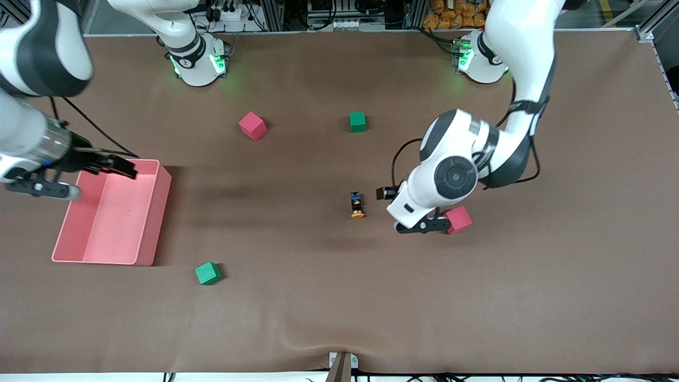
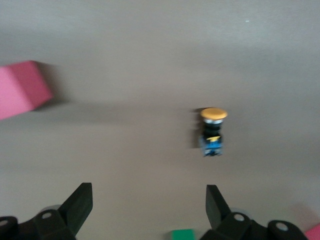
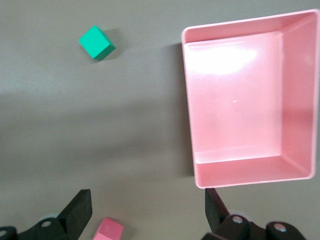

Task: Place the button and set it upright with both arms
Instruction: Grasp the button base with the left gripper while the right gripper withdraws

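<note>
One button [image 1: 357, 205] lying flat, just beside left tool [image 2: 147, 207], fingers spread

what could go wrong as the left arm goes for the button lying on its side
1. The button is tiny and lies on its side, so it may roll or slip as the open left hand closes on it.
2. A red cube sits right beside the left arm's wrist; a low sweep could knock it.
3. The right hand, open over the pink bin, is a long way from the button, so any handover needs a long reach.
</note>
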You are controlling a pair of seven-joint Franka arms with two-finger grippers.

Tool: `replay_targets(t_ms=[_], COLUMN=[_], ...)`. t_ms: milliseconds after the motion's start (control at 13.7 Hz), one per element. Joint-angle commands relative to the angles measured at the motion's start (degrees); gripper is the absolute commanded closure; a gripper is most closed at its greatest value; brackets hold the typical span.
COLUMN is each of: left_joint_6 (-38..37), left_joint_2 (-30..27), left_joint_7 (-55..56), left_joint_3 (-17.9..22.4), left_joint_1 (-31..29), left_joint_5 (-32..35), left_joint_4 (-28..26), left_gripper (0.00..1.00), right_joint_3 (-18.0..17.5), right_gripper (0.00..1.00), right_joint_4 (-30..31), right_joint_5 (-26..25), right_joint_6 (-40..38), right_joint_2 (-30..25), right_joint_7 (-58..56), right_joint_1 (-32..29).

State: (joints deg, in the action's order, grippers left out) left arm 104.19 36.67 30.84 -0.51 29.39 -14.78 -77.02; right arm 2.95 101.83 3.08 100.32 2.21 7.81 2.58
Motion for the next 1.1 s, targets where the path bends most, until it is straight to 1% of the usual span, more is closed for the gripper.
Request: replay_targets(t_ms=[0, 73, 219, 292, 438, 657, 803, 1022], left_joint_6=[2.67, 3.82, 5.14, 6.02, 6.73, 7.61, 8.13, 9.81], left_joint_2=[6.47, 7.88, 10.17, 11.13, 12.98, 15.1, 15.88, 16.5], left_joint_7=[1.33, 1.5, 2.55, 2.73, 2.99, 2.82, 2.56, 2.64], left_joint_3=[0.33, 0.33, 1.9, 3.3, 4.98, 5.78, 7.44, 7.45], left_joint_1=[0.49, 1.1, 4.87, 6.45, 8.92, 10.06, 11.82, 13.4], left_joint_5=[-6.47, -6.75, -6.58, -6.58, -6.58, -6.49, -6.49, -6.49], left_joint_4=[4.86, 5.82, 6.88, 6.88, 7.84, 8.72, 8.99, 8.99], left_gripper=[0.0, 0.0, 0.0, 0.0, 0.0, 0.0, 0.0, 0.0], right_joint_3=[-1.11, -1.02, -1.02, -1.02, -1.11, -0.93, -1.02, -1.02], right_gripper=[0.0, 0.0, 0.0, 0.0, 0.0, 0.0, 0.0, 0.0], right_joint_4=[-3.11, -6.09, -13.47, -15.07, -16.66, -16.49, -16.4, -16.4], right_joint_5=[-0.62, -0.79, -2.1, -2.28, -3.25, -3.96, -3.96, -3.96], right_joint_6=[-3.45, -6.17, -11.35, -11.99, -12.08, -12.69, -14.88, -16.82], right_joint_2=[-1.42, -1.42, -0.72, -0.63, -0.72, -1.24, -1.07, -1.07], right_joint_7=[0.19, 0.1, -1.47, -3.31, -7.26, -7.98, -8.07, -7.37], right_joint_1=[0.14, -0.12, -0.21, -0.12, -0.12, -1.17, -2.14, -2.05])
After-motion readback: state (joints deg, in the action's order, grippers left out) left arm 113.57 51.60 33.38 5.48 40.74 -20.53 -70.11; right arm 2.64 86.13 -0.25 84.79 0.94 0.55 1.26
